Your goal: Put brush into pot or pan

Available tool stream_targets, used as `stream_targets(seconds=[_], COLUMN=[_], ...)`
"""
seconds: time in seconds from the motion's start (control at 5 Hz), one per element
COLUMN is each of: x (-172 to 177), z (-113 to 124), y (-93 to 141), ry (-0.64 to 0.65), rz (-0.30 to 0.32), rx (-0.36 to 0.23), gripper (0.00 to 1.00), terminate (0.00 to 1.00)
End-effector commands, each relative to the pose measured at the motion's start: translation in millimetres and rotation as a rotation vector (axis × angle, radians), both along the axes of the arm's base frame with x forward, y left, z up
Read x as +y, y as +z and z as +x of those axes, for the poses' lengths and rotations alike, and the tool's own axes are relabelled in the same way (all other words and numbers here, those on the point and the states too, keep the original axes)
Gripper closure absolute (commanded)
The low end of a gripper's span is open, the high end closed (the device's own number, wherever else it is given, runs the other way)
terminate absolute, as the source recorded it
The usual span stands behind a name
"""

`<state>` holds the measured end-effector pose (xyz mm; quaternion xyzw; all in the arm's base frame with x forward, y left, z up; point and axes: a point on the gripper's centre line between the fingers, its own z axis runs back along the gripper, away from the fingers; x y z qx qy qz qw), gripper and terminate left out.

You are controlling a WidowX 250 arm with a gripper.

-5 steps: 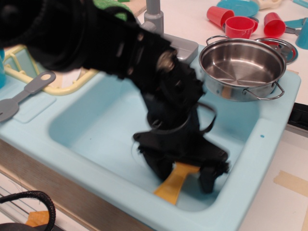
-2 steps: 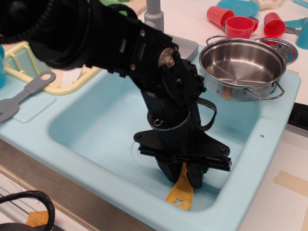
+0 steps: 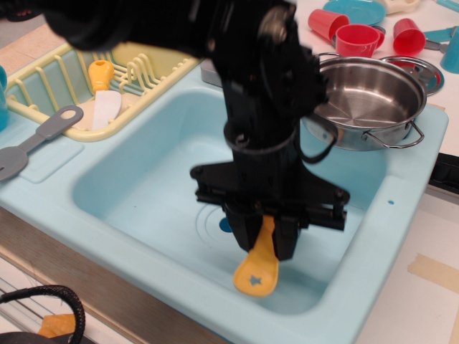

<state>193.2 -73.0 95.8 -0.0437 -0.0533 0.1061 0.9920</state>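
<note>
The hand [image 3: 264, 240], pinching the brush [image 3: 259, 265], has risen since a moment ago; the brush now hangs clear above the sink [image 3: 143, 179] floor, ready to carry far right to the pot [image 3: 366, 97].

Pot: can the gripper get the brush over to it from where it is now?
Probably yes. The gripper is shut on the brush, above the sink floor; the pot sits open and empty on the sink's far corner.

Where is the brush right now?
The brush hangs handle-down, clamped in the gripper above the sink basin, low centre, below-left of the steel pot.
</note>
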Motion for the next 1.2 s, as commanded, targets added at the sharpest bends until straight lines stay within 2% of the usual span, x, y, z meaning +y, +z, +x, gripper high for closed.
stream_targets(seconds=[0.0,0.2,0.6,0.8,1.0], x=[1,3,0,-3,0], z=[5,13,62,99,123], y=[43,66,111,110,96], ry=[0.055,0.059,-0.045,-0.125,-0.154], rz=[0.053,0.087,0.128,0.089,0.023], rx=[-0.083,-0.140,-0.263,-0.274,-0.273], gripper=[1.00,1.00,1.00,1.00,1.00], terminate=[0.00,0.00,0.00,0.00,0.00])
